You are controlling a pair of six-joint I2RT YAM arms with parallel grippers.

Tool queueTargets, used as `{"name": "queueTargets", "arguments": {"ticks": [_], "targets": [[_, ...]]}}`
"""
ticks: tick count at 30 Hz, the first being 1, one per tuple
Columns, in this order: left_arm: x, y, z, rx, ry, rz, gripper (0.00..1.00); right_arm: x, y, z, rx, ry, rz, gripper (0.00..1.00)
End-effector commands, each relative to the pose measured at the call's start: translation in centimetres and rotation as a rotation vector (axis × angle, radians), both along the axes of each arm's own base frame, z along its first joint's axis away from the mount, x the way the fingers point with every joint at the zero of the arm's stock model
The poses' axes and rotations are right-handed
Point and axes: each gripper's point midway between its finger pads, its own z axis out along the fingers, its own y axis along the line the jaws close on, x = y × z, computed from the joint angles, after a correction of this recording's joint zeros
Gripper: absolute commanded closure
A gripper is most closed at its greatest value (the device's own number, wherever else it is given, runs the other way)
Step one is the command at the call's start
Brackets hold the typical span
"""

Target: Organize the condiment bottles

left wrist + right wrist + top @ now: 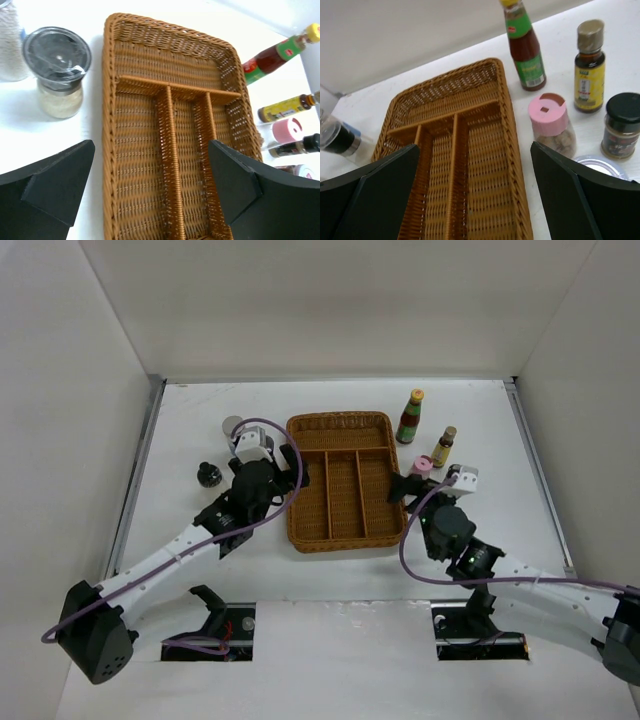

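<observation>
The condiment bottles stand on the table around an empty brown wicker tray (340, 530). To its right are a green-labelled yellow-capped bottle (410, 417), a brown yellow-labelled bottle (443, 447) and a pink-lidded jar (420, 468). The right wrist view shows them too: green-labelled bottle (525, 47), brown bottle (589, 67), pink jar (551, 125), plus a black-lidded jar (620, 125). To the tray's left are a grey-lidded jar (57, 70), a white cylinder (10, 45) and a black-lidded jar (208, 474). My left gripper (288, 468) (151, 150) is open over the tray's left side. My right gripper (405, 488) (474, 150) is open over its right side.
A clear round lid (600, 167) shows beside my right finger. White walls enclose the table on three sides. A metal rail (135, 475) runs along the left edge and another along the right. A purple cable loops over each arm.
</observation>
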Motion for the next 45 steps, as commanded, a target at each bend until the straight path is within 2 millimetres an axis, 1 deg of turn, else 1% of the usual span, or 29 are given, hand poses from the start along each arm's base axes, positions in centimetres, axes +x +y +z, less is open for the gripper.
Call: {"name": "queueTargets", "arguments": {"ticks": [1, 4, 9, 11, 12, 13, 14, 15, 16, 17, 19, 20, 21, 22, 23, 24, 25, 27, 29, 31, 33, 34, 35, 36, 40, 45], "targets": [[0.1, 1.4, 2.7, 0.006, -0.025, 0.060, 0.00, -0.5, 1.5, 0.7, 0.056, -0.016, 0.055, 0.00], [0.6, 3.0, 4.4, 0.048, -0.060, 0.108, 0.00, -1.3, 3.5, 1.3, 0.060, -0.019, 0.144, 0.00], [1.2, 6.0, 8.9, 0.152, -0.168, 0.248, 0.00, -3.6, 7.4, 2.8, 0.076, -0.045, 0.319, 0.00], [1.6, 7.7, 10.4, 0.215, -0.188, 0.324, 0.00, -4.6, 8.8, 3.8, 0.100, -0.065, 0.389, 0.00], [1.7, 8.6, 11.1, 0.242, -0.197, 0.364, 0.00, -5.3, 9.6, 4.7, 0.109, -0.079, 0.441, 0.09], [1.7, 9.6, 11.9, 0.266, -0.207, 0.402, 0.00, -6.1, 10.3, 5.6, 0.113, -0.094, 0.493, 0.25], [1.8, 10.3, 12.6, 0.281, -0.216, 0.429, 0.00, -6.5, 10.7, 6.5, 0.123, -0.110, 0.520, 0.43], [1.9, 10.8, 13.3, 0.282, -0.226, 0.442, 0.00, -6.9, 10.9, 7.4, 0.135, -0.121, 0.543, 0.65], [2.1, 11.1, 13.8, 0.285, -0.227, 0.439, 0.00, -7.1, 11.0, 8.0, 0.140, -0.121, 0.557, 0.79], [2.4, 11.2, 14.0, 0.289, -0.225, 0.428, 0.05, -7.3, 11.2, 8.6, 0.136, -0.118, 0.569, 0.83], [3.2, 11.3, 13.6, 0.295, -0.202, 0.407, 0.49, -7.3, 11.7, 9.3, 0.107, -0.107, 0.586, 0.82], [3.6, 11.4, 13.0, 0.303, -0.179, 0.402, 0.59, -7.3, 12.1, 9.3, 0.093, -0.102, 0.600, 0.79], [3.9, 11.6, 12.2, 0.314, -0.149, 0.406, 0.62, -7.0, 12.3, 9.1, 0.083, -0.104, 0.601, 0.75], [4.3, 11.8, 11.4, 0.319, -0.121, 0.411, 0.62, -6.7, 12.4, 8.6, 0.081, -0.106, 0.600, 0.71], [4.7, 11.9, 10.6, 0.321, -0.100, 0.416, 0.59, -6.5, 12.5, 7.7, 0.084, -0.102, 0.599, 0.67], [5.2, 12.1, 10.0, 0.325, -0.081, 0.423, 0.55, -6.4, 12.6, 7.1, 0.090, -0.103, 0.600, 0.64], [5.7, 12.4, 9.6, 0.321, -0.070, 0.429, 0.51, -6.4, 12.8, 6.0, 0.092, -0.100, 0.605, 0.56], [6.9, 12.2, 8.9, 0.300, -0.049, 0.413, 0.49, -6.4, 12.9, 4.9, 0.086, -0.088, 0.605, 0.52], [7.9, 11.1, 8.2, 0.262, -0.033, 0.366, 0.44, -6.0, 12.6, 4.7, 0.072, -0.085, 0.590, 0.47], [8.6, 10.0, 7.2, 0.248, -0.012, 0.326, 0.40, -5.6, 12.2, 4.5, 0.073, -0.085, 0.573, 0.45], [9.4, 9.2, 5.6, 0.259, 0.027, 0.298, 0.32, -4.8, 11.8, 3.8, 0.065, -0.071, 0.551, 0.44], [9.8, 9.0, 4.6, 0.263, 0.048, 0.291, 0.25, -4.5, 11.7, 3.5, 0.056, -0.062, 0.542, 0.42], [10.1, 8.8, 3.6, 0.269, 0.069, 0.285, 0.20, -4.3, 11.7, 3.1, 0.047, -0.053, 0.537, 0.40], [10.4, 8.4, 2.8, 0.272, 0.084, 0.270, 0.18, -4.1, 11.8, 2.9, 0.044, -0.048, 0.532, 0.39], [11.0, 7.3, 0.9, 0.260, 0.102, 0.222, 0.19, -3.7, 12.3, 1.9, 0.026, -0.023, 0.531, 0.36], [11.5, 6.8, -1.8, 0.278, 0.155, 0.193, 0.20, -3.2, 12.6, 1.0, 0.006, -0.005, 0.520, 0.33]]}}
